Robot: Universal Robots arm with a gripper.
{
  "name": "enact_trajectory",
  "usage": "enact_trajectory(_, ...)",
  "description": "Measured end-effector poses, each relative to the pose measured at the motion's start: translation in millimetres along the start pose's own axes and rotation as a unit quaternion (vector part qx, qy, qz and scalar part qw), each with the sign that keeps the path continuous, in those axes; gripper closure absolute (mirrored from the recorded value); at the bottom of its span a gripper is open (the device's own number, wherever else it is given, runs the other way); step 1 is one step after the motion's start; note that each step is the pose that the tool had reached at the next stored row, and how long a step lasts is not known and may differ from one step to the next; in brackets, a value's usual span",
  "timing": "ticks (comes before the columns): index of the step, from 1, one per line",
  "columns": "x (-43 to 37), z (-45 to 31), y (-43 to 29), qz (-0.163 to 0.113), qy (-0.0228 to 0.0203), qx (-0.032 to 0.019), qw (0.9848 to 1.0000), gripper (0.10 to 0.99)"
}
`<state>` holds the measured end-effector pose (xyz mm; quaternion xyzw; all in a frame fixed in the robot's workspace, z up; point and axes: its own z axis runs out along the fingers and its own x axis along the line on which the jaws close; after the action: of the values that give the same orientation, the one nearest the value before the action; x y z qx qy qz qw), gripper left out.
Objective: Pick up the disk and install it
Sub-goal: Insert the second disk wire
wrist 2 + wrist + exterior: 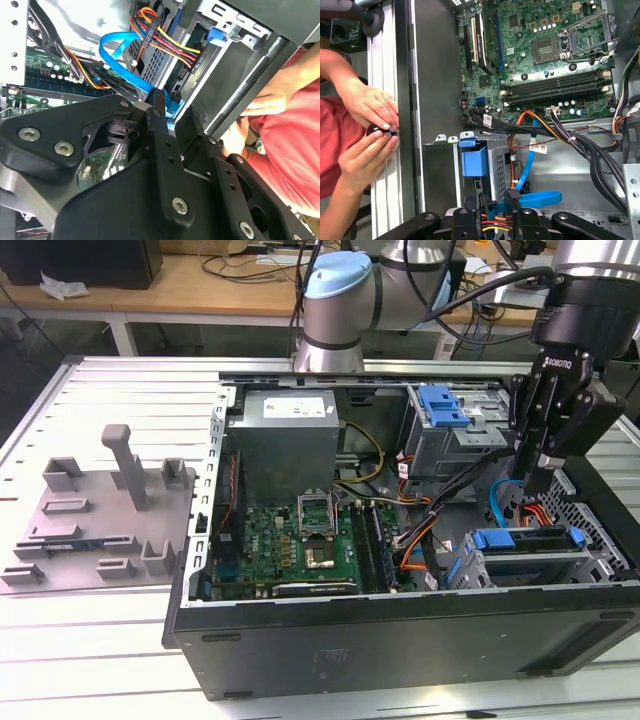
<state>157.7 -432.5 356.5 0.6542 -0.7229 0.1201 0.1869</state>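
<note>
**benchrat:** Black metal tool (541,483) hanging tips-down inside the PC case (400,630), on the exterior view's right. Is it holding anything?

**sata_sam:** Doesn't look like it. In the first wrist view its two fingers (514,197) sit apart, and you can see cables through the gap. Nothing is clamped.

**benchrat:** So where's the disk?

**sata_sam:** The disk (525,540) is just below the tool, standing on edge in the near-right drive cage (600,560) with its blue caddy tabs showing. I'd guess it's seated or nearly seated, and that's why the tool is empty above it. Can't tell whether it's fully home.

**benchrat:** Why hover so tight there?

**sata_sam:** My guess is the clutter. A blue data cable (497,495) loops right beside the fingertips, with the bundled wires next to it, so coming straight down is the only clean approach.

**benchrat:** Arm pose?

**sata_sam:** The arm (340,290) comes in from the far side of the case, with the wrist tilted over the right bay. Also, a person's hands (367,107) are at the tabletop (100,640) edge outside the case wall, pinching something small and dark, well clear of the tool.
</note>
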Motion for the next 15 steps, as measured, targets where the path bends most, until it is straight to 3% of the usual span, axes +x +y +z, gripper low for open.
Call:
enact_trajectory(13, -0.5, 0.3, -1.9, -0.005, 0.0030, 0.0024, 1.0000, 0.725)
enact_trajectory(14, -0.5, 0.3, -1.9, -0.005, 0.0030, 0.0025, 1.0000, 0.737)
enact_trajectory(15, -0.5, 0.4, -1.9, -0.005, 0.0030, 0.0025, 1.0000, 0.804)
